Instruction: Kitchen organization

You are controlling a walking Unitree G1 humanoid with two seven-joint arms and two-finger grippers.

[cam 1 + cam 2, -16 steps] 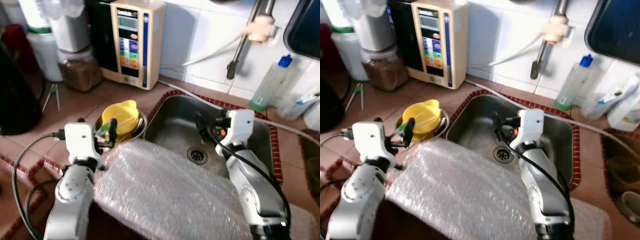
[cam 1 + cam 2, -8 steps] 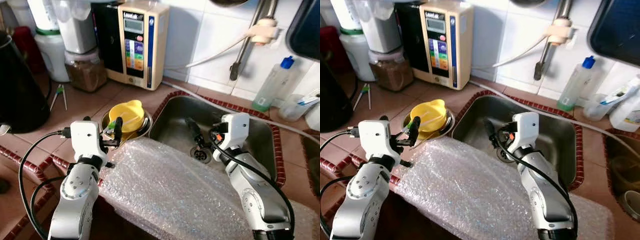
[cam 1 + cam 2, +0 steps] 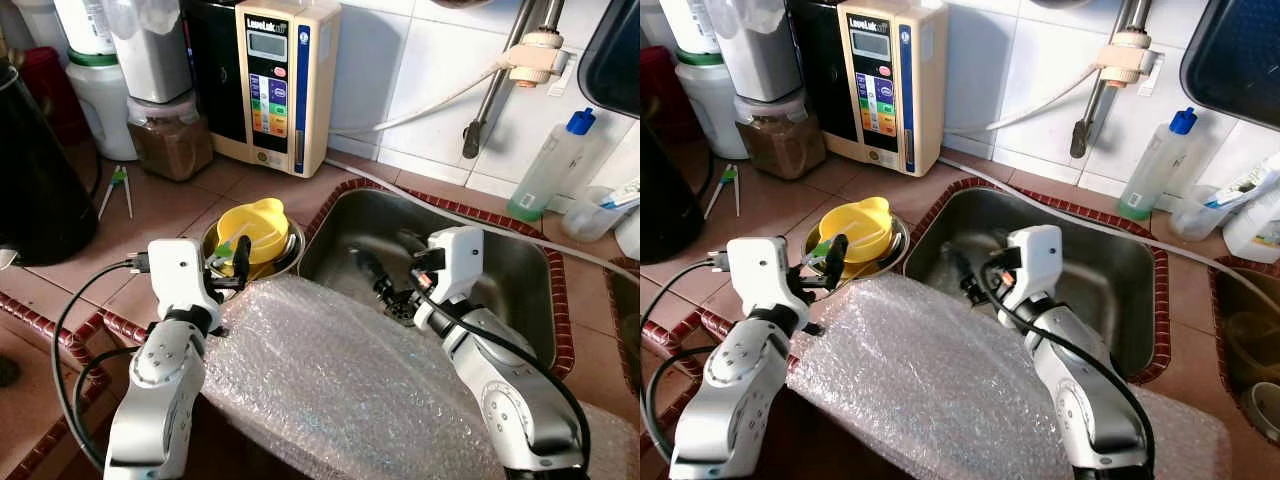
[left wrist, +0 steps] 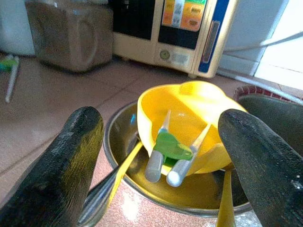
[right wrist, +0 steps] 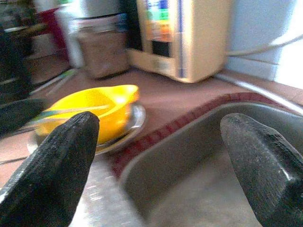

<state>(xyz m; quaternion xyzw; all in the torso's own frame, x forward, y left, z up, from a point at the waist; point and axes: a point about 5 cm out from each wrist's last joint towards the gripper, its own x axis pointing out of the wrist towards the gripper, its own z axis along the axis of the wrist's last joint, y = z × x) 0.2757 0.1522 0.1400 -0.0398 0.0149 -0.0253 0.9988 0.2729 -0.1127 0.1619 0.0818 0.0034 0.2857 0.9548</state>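
Both jaws stand released, gripping nothing: my left gripper (image 4: 158, 156) shows its two black fingers wide apart, framing a yellow bowl (image 3: 252, 228), and my right gripper (image 5: 156, 156) shows the same spread above the sink (image 3: 520, 270). Hidden from inspection is much of the near counter edge, covered by a sheet of bubble wrap (image 3: 340, 380) that drapes between my two arms and over the sink's front rim. My right gripper's fingers cover the sink drain in the head views, so its condition cannot be judged. That arm's wrist view is blurred, and detail there is poor. The yellow bowl sits inside a shallow steel dish (image 4: 189, 196) on the brown tiled counter (image 3: 160, 210), just left of the sink. It has a pouring lip and holds two grey-handled utensils joined by a green tab (image 4: 173, 146); what these utensils are cannot be made out. A yellow-handled utensil (image 4: 116, 172) leans between bowl and dish. Behind stand a cream appliance with coloured buttons (image 3: 280, 80) and a jar of brown contents (image 3: 165, 140). A dark object (image 3: 35, 180) at the left edge is cut off. A blue-capped bottle (image 3: 555, 165) stands by the wall right of the sink.
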